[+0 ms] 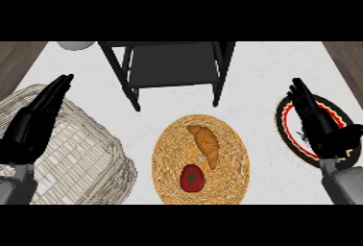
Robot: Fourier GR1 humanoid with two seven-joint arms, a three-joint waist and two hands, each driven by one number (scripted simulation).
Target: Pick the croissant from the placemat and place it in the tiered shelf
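On the placemat (166, 144) lies the croissant (206, 144); left hand (32, 125) and right hand (315, 122) spread, no writing

No readable text or labels.

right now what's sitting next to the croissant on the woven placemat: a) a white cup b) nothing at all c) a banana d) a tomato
d, a red tomato with a green stem lies on the round woven placemat just below the croissant in the head view, both still on the mat.
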